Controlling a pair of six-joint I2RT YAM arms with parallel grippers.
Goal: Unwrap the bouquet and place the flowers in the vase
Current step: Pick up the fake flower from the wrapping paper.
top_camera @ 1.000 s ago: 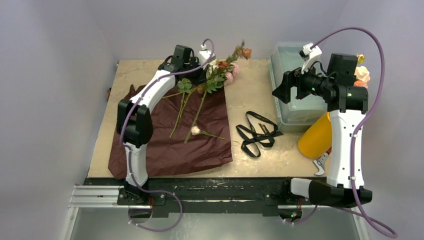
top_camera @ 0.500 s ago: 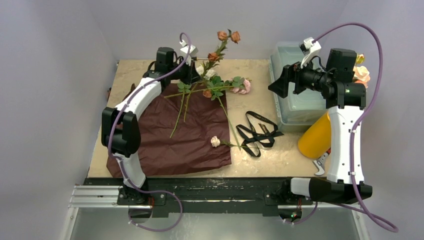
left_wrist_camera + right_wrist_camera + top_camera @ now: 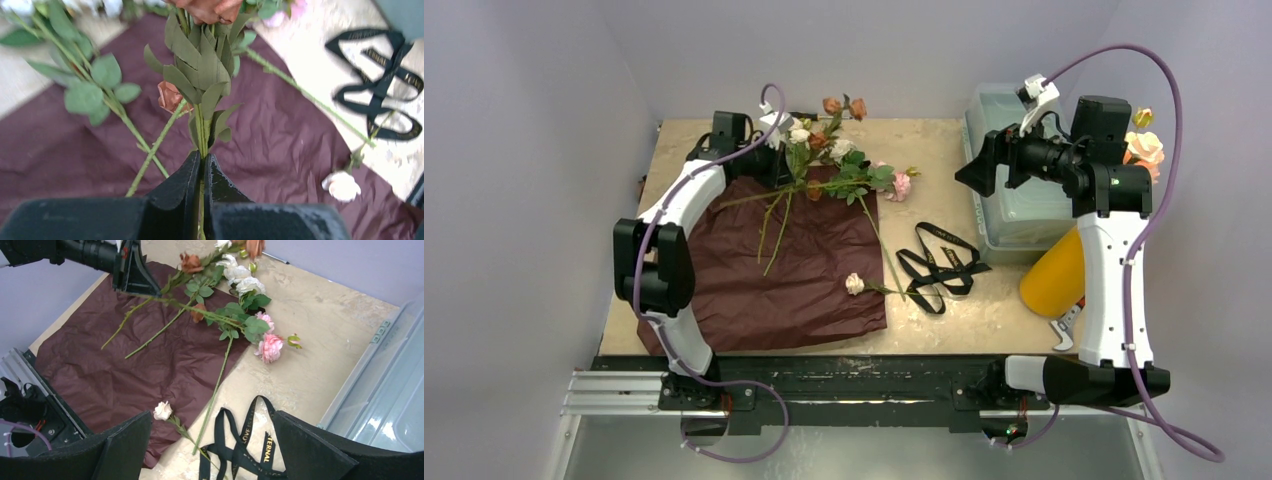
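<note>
My left gripper (image 3: 774,160) is shut on the green stems of a bunch of flowers (image 3: 822,148) held over the far edge of the spread maroon paper (image 3: 794,280). In the left wrist view the jaws (image 3: 202,161) pinch a leafy stem (image 3: 201,125). A pink rose (image 3: 901,185) on a long stem and a small white rose (image 3: 855,283) lie loose. The yellow vase (image 3: 1054,275) leans at the right, half hidden behind my right arm. My right gripper (image 3: 981,170) hangs open and empty above the table (image 3: 212,450).
A black ribbon (image 3: 939,265) lies untied on the table beside the paper. A clear plastic box (image 3: 1014,215) stands at the back right under my right gripper. Peach and cream blooms (image 3: 1146,148) show behind the right arm.
My left gripper has swung left with the bunch. A long pink rose stem dropped across the paper's right edge, and the small white rose shifted right. The right gripper edged left.
</note>
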